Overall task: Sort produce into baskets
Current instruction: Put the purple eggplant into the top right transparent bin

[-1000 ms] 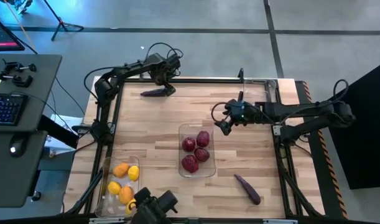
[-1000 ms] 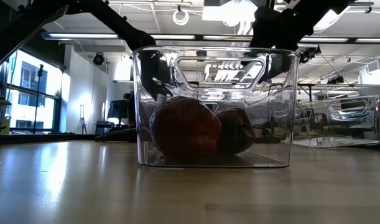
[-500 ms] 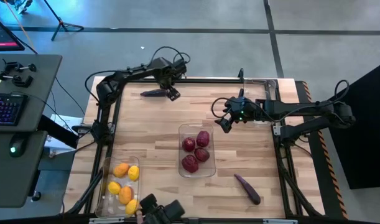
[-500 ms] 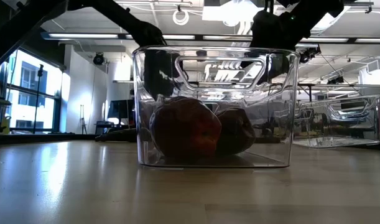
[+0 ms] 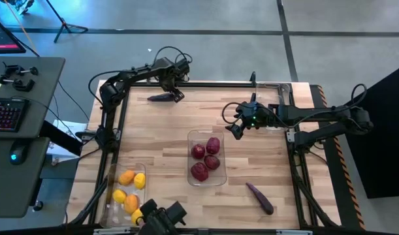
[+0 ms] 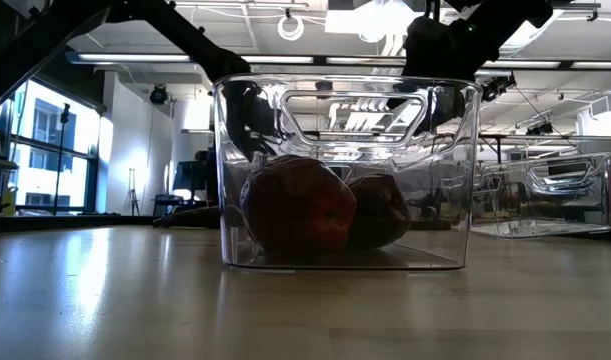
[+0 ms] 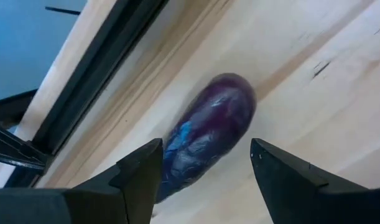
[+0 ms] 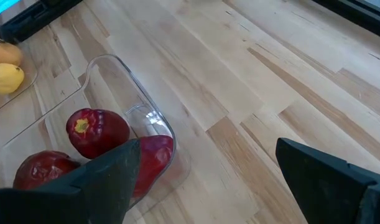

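I have the left gripper (image 5: 176, 95) at upper left of the high view, jaws part open and empty, straddling the eggplant (image 7: 205, 135) lying on the table (image 5: 153, 137) to grab it. Right gripper (image 5: 233, 130) waits mid-frame, jaws open, empty.

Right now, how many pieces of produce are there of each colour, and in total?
Yellow and orange fruits: 5, in the left bin
Dark red fruits: 4, in the middle bin
Purple eggplants: 2, both loose on the table
Total: 11
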Available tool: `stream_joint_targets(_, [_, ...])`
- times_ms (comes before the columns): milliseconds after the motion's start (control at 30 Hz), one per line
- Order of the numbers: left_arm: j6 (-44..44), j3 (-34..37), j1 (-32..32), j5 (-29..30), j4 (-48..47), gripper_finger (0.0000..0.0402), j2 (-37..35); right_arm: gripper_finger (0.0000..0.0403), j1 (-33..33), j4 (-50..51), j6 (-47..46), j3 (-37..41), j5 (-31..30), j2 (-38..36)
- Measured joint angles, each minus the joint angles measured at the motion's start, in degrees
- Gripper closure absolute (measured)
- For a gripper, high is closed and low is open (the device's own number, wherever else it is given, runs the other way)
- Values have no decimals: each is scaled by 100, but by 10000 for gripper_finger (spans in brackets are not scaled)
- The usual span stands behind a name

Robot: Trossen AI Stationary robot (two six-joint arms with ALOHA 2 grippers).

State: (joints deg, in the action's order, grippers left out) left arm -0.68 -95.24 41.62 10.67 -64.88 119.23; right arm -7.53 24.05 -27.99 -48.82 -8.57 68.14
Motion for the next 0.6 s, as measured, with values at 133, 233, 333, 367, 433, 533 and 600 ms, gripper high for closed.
stream_joint_targets(133, [-214, -2, -110, -67, -91, 174, 1, 39, 0, 0, 0, -2, -1, 2])
stream_joint_targets(233, [-146, -15, -304, 135, -267, 174, 1, 39, 0, -2, -2, -2, -1, 2])
stream_joint_targets(333, [186, -15, -485, 282, -358, 175, 1, 39, 0, -2, -4, -2, -2, 2])
stream_joint_targets(367, [292, -16, -534, 352, -328, 176, 1, 39, 0, -2, -25, -2, -2, 2])
stream_joint_targets(433, [627, -15, -600, 496, -141, 185, 1, 39, 0, -2, -46, -2, -3, 2])
stream_joint_targets(533, [1124, -17, -635, 468, 173, 214, 1, 39, 0, -2, -55, -2, -1, 2])
stream_joint_targets(600, [1343, -17, -672, 524, 199, 251, -4, 39, 0, -1, -153, -2, -1, 2])
